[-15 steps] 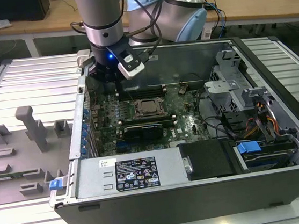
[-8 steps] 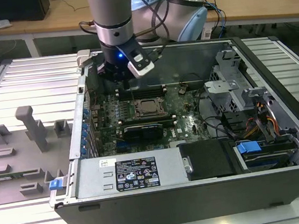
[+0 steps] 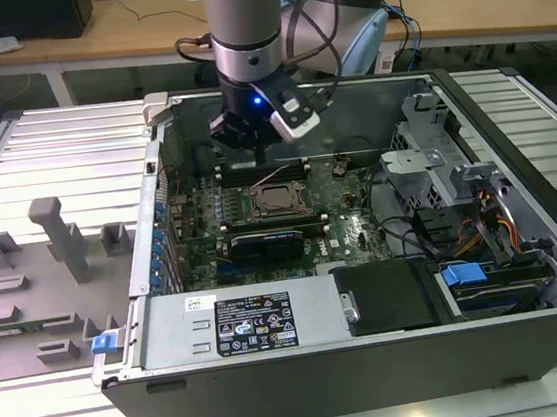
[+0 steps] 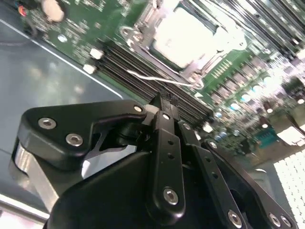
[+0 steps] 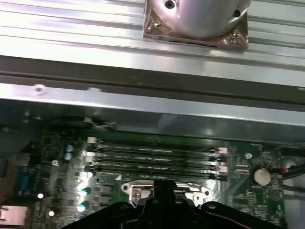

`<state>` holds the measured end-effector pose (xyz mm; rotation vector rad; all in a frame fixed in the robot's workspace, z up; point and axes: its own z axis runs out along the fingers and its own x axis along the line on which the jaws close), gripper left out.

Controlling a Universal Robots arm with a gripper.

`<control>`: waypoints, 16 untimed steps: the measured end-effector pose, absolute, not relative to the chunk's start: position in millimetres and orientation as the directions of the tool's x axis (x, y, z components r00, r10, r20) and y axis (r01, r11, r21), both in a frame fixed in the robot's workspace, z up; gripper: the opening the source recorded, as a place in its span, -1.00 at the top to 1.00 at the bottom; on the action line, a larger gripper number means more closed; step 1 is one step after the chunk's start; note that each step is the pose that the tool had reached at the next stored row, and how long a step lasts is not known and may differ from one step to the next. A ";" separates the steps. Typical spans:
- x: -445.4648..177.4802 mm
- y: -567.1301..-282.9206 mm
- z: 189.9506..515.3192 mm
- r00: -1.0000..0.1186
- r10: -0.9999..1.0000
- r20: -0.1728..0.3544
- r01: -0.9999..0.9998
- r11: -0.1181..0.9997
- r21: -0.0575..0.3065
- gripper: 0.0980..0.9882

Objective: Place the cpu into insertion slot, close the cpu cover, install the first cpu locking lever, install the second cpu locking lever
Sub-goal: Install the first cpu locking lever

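The cpu (image 4: 183, 36), a square chip with a silvery top, lies in the insertion slot (image 3: 258, 214) at the middle of the motherboard. The metal cpu cover (image 4: 143, 26) frames it and looks laid down over it. A thin pale lever wire (image 4: 152, 78) runs along the socket's edge on the gripper's side. In the exterior view it rises at a slant (image 3: 273, 176). My gripper (image 3: 257, 155) hangs just above the memory slots, behind the socket. Its black fingers (image 4: 164, 119) are pressed together with nothing between them. In the first wrist view the gripper (image 5: 164, 183) covers part of the socket.
Several long memory slots (image 5: 155, 157) lie between the socket and the case's back wall (image 5: 143, 102). A black expansion card (image 3: 272, 241) sits in front of the socket. The power supply (image 3: 241, 323) and drive cage (image 3: 435, 165) crowd the case. A grey fixture tray (image 3: 45, 275) lies outside.
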<state>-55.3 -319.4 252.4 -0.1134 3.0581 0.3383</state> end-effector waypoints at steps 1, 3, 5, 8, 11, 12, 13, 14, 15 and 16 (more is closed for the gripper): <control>-52.6 -319.4 251.4 -0.995 -0.067 -0.071 -0.081 0.973 0.215 0.98; -52.6 -319.4 250.2 -0.993 -0.075 -0.095 -0.093 0.973 0.209 0.98; -52.6 -319.4 249.7 -0.990 -0.077 -0.114 -0.100 0.974 0.205 0.98; -53.6 -319.4 248.7 -0.985 -0.084 -0.152 -0.113 0.973 0.199 0.98; -55.2 -319.4 248.0 -0.983 -0.089 -0.163 -0.121 0.973 0.197 0.98; -55.2 -319.4 248.0 -0.983 -0.089 -0.163 -0.121 0.973 0.197 0.98; -55.3 -319.4 248.0 -0.983 -0.089 -0.163 -0.121 0.973 0.197 0.98; -55.9 -319.5 247.9 -0.982 -0.089 -0.167 -0.121 0.973 0.197 0.98; -56.7 -319.4 247.3 -0.980 -0.089 -0.179 -0.124 0.973 0.195 0.98; -57.5 -319.4 246.6 -0.978 -0.089 -0.187 -0.125 0.973 0.194 0.98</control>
